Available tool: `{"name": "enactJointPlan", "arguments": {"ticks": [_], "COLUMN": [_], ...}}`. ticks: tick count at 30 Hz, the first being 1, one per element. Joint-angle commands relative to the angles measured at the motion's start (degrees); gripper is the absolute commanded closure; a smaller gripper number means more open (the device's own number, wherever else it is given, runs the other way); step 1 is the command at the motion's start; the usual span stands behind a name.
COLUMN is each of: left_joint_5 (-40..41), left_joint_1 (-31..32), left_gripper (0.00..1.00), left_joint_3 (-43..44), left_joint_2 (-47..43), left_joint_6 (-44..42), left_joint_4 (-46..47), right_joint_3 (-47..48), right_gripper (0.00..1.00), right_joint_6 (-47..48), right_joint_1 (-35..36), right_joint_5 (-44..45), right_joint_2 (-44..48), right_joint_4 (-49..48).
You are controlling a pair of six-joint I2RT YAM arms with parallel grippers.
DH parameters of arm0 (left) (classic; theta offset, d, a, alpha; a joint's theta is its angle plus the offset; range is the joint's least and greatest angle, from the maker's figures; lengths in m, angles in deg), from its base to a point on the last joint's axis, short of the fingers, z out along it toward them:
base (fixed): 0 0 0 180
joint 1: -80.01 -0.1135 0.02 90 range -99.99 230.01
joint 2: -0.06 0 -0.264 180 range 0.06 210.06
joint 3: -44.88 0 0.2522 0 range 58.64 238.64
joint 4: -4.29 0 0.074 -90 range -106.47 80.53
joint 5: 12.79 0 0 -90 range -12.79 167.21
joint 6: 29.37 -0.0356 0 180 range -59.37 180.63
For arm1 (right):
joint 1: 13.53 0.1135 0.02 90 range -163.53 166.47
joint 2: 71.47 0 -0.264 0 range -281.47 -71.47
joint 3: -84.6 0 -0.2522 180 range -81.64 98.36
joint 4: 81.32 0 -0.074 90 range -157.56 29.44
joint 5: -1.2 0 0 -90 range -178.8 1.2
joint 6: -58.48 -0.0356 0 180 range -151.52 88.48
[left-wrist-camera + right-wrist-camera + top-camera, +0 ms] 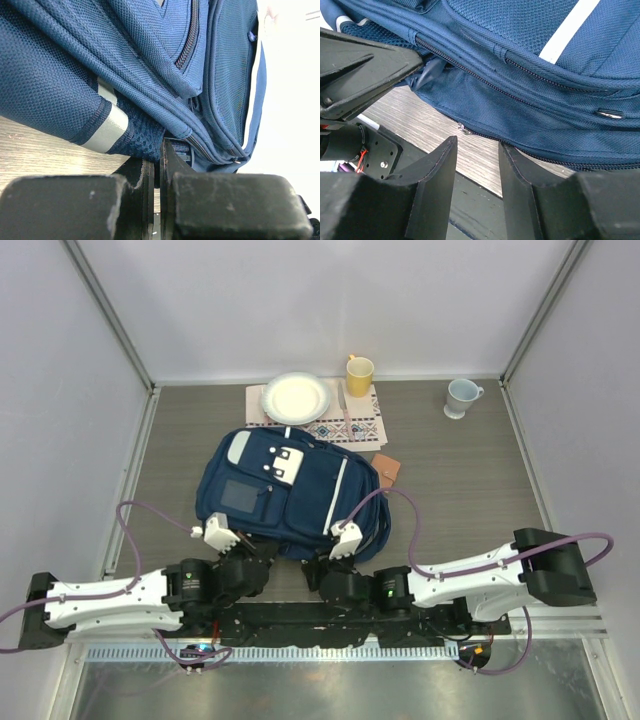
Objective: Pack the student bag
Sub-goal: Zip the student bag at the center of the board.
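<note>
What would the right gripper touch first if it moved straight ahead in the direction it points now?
Most likely the student bag: its lower zippered edge lies just ahead of the right gripper, whose fingers stand open, past a strip of bare table. The exact depth is unclear.

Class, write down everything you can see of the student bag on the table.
The student bag is a large navy backpack of coarse woven fabric, lying flat with its front up. It shows a white reflective stripe, a white buckle patch, a pale top panel and zipped front pockets. Its far end reaches a patterned placemat. The left gripper, fingers together, sits at its near left corner, and the open right gripper is at its near right edge.
</note>
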Motion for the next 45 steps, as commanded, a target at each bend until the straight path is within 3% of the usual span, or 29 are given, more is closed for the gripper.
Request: {"name": "enactJointPlan", "arguments": {"ticks": [1, 24, 30, 33, 39, 40, 43, 45], "left_joint_5": [4.41, 3.62, 3.62, 3.36, 3.27, 3.27, 3.44, 3.53], "left_joint_1": [-0.01, -0.01, -0.01, -0.01, -0.01, -0.01, -0.01, -0.01], "left_gripper": [1.00, 1.00, 1.00, 1.00, 1.00, 1.00, 1.00, 1.00], "left_joint_3": [3.30, 1.55, 1.02, 0.58, -0.03, -0.03, -0.03, -0.03], "left_joint_2": [-1.97, -4.08, -4.52, -4.70, -5.31, -5.49, -6.19, -6.45], "left_joint_6": [-1.01, -1.53, -1.62, -1.53, -1.27, -1.27, -1.27, -1.27], "left_joint_4": [4.66, 6.06, 6.15, 6.76, 6.42, 6.33, 5.80, 5.54], "right_joint_3": [0.63, 1.25, 2.04, 2.56, 3.18, 3.09, 2.57, 2.83], "right_gripper": [0.56, 0.56, 0.63, 0.72, 0.76, 0.75, 0.59, 0.59], "right_joint_6": [0.97, 6.68, 8.26, 9.05, 9.32, 8.79, 7.21, 6.59], "right_joint_1": [-0.31, -6.02, -7.42, -7.69, -7.78, -7.69, -7.78, -7.78], "right_joint_5": [-0.02, -3.97, -5.29, -5.20, -4.59, -3.72, -1.87, -0.55], "right_joint_2": [1.03, -4.60, -6.88, -7.85, -7.68, -7.67, -6.71, -6.35], "right_joint_4": [-2.85, -12.60, -14.28, -14.80, -14.02, -13.06, -11.48, -10.24]}}
